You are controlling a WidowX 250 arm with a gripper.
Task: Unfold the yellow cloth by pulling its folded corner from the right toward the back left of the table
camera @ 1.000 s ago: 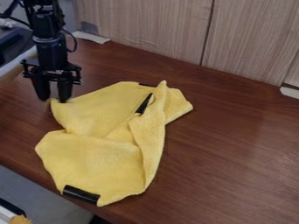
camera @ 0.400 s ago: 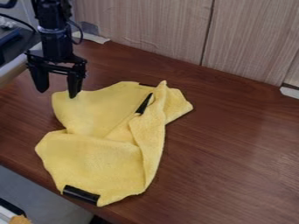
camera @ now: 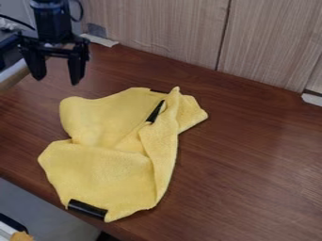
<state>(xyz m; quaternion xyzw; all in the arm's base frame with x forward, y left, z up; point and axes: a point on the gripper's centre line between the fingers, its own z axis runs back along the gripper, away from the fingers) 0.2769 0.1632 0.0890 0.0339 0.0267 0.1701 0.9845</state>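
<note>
The black gripper (camera: 57, 81) hangs at the upper left, its two fingers spread wide and nothing between them. It is above and behind the upper left corner of a yellow cloth (camera: 104, 167), apart from it. The cloth lies rumpled on the brown wooden table (camera: 252, 155), with a fold running down its right side. Black strips show on the cloth: one at its lower left edge, one slanting by the fold and a short one at the top edge.
Light wood panels (camera: 157, 28) stand along the back edge of the table. White tape pieces (camera: 99, 40) lie at their base. The table's front edge runs along the lower left. Dark equipment (camera: 9, 49) stands beyond the table at the far left.
The gripper has opened and risen away from the cloth's upper left corner. That corner was pulled to a point by the fingertips and now lies rounded, slightly farther right.
</note>
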